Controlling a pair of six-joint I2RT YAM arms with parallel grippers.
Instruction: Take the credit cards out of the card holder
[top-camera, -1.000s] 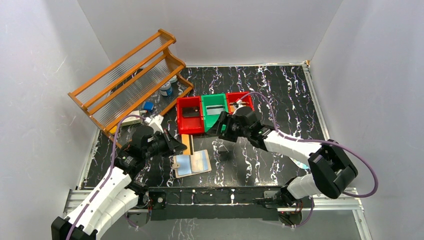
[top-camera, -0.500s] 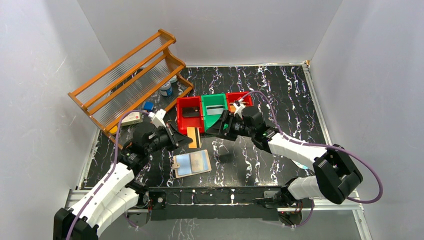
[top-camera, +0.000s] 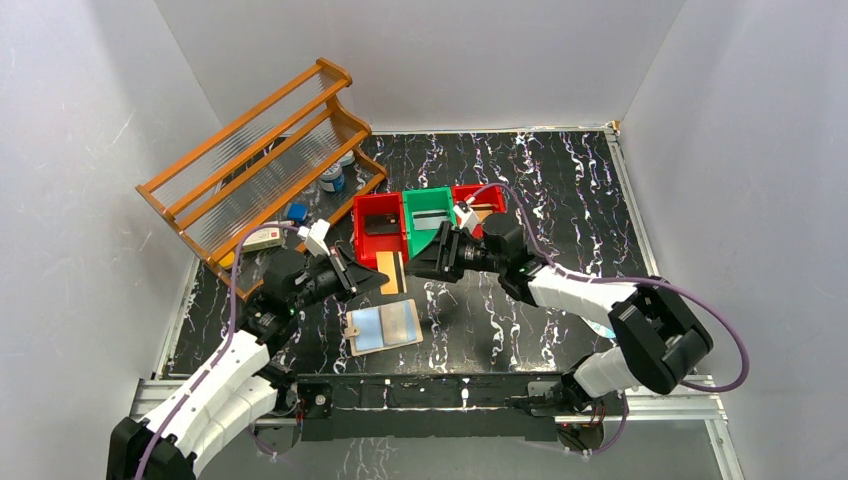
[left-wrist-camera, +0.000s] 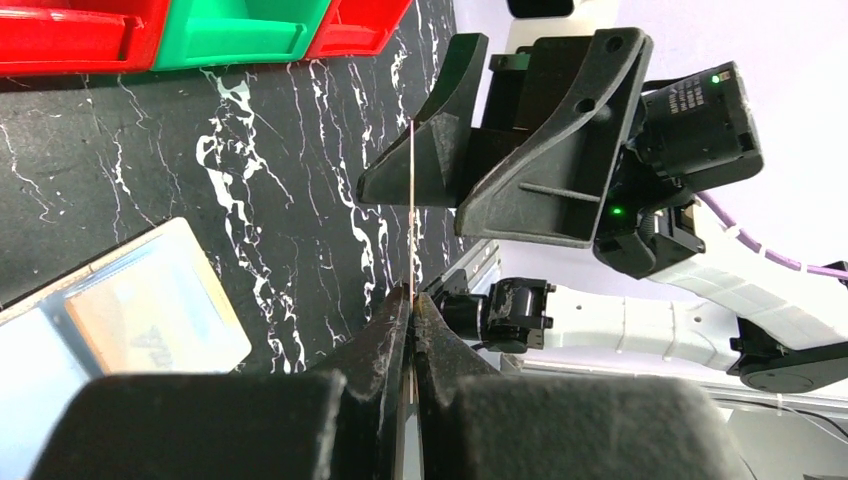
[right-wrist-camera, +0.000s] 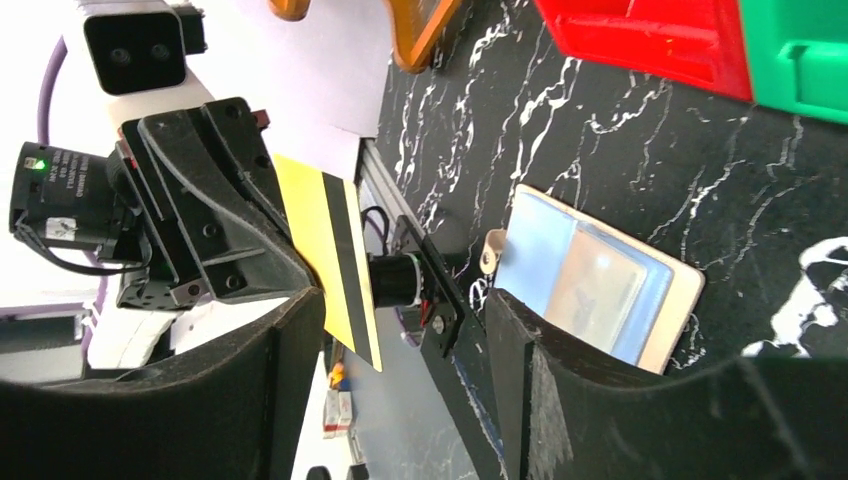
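My left gripper (top-camera: 368, 277) is shut on the orange-gold credit card (top-camera: 391, 271) and holds it above the table. In the left wrist view the card (left-wrist-camera: 411, 210) shows edge-on between my shut fingertips (left-wrist-camera: 398, 312). My right gripper (top-camera: 424, 262) is open, just right of the card, its jaws still short of the card's free end. In the right wrist view the card (right-wrist-camera: 330, 262) shows yellow with a dark stripe. The tan card holder (top-camera: 385, 326) lies open on the table, blue sleeves up, with a card in a sleeve (right-wrist-camera: 592, 282). A dark card (top-camera: 380, 225) lies in the left red bin, a grey card (top-camera: 432, 218) in the green bin.
A red bin (top-camera: 362, 232), a green bin (top-camera: 416, 236) and a second red bin (top-camera: 493, 194) stand in a row behind the grippers. A wooden rack (top-camera: 255, 160) stands at the back left, with a small bottle (top-camera: 332, 180) and a white box (top-camera: 262, 238) by it.
My left gripper has lifted the orange-gold card and carried it right. My right gripper has moved left toward the card and now has its open jaws near the card's end.
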